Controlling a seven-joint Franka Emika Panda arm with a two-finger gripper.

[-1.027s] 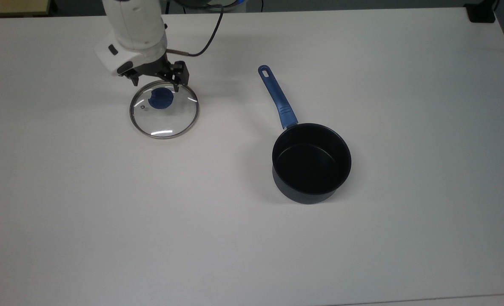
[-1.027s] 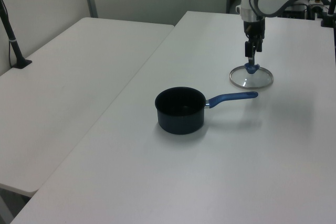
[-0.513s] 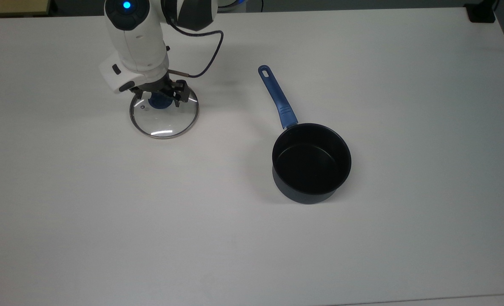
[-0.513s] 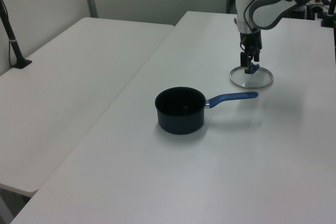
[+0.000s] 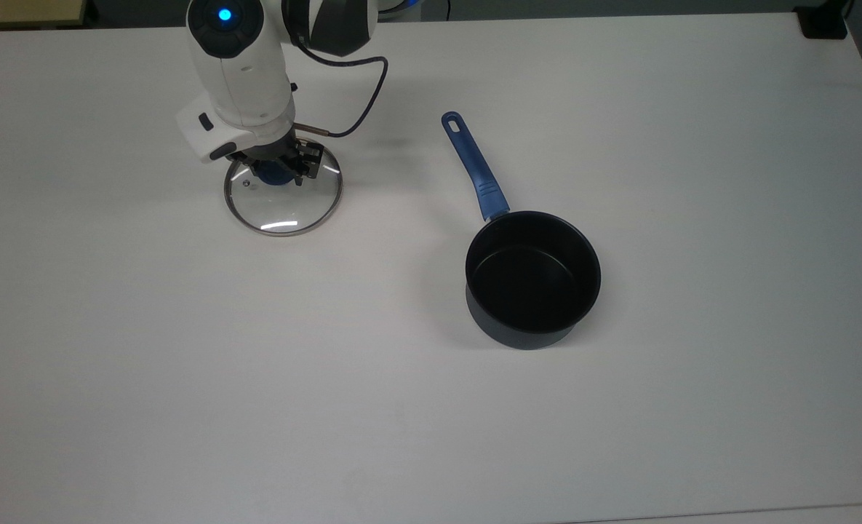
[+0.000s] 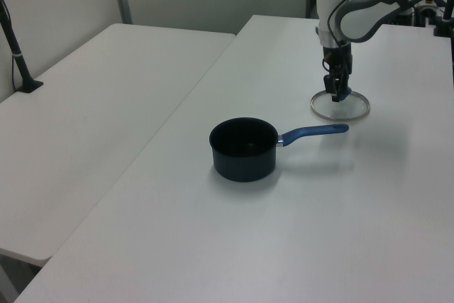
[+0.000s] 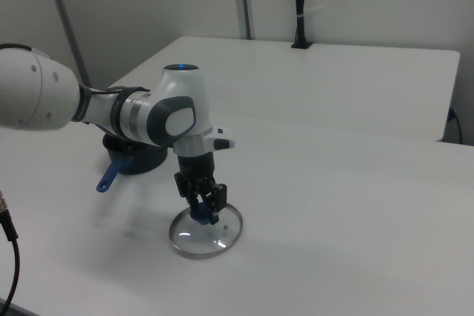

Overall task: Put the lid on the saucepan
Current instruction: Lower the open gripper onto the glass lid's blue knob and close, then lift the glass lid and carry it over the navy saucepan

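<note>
The clear glass lid [image 5: 285, 207] with its blue knob lies flat on the white table at the top view's upper left. My gripper [image 5: 276, 173] is down over its centre, with the fingers closed in on either side of the knob. The lid [image 6: 340, 106] and gripper [image 6: 338, 95] also appear in the left view, and the lid [image 7: 207, 234] and gripper [image 7: 204, 214] in the right view. The dark saucepan [image 5: 532, 280] stands upright to the top view's right of the lid, well apart from it, with its blue handle [image 5: 474, 167] pointing toward the far edge. The saucepan [image 6: 243, 149] has nothing in it. In the right view the saucepan [image 7: 133, 162] is partly hidden behind my arm.
The white table [image 5: 183, 378] spreads wide around both objects. A black cable [image 5: 361, 109] loops from my wrist above the lid. A second white table [image 6: 92, 118] adjoins on the left view's left, with a black post [image 6: 18, 54] on it.
My gripper came down from just above the lid onto the knob and its fingers narrowed around it. The lid shifted slightly to the top view's right. The saucepan stayed put.
</note>
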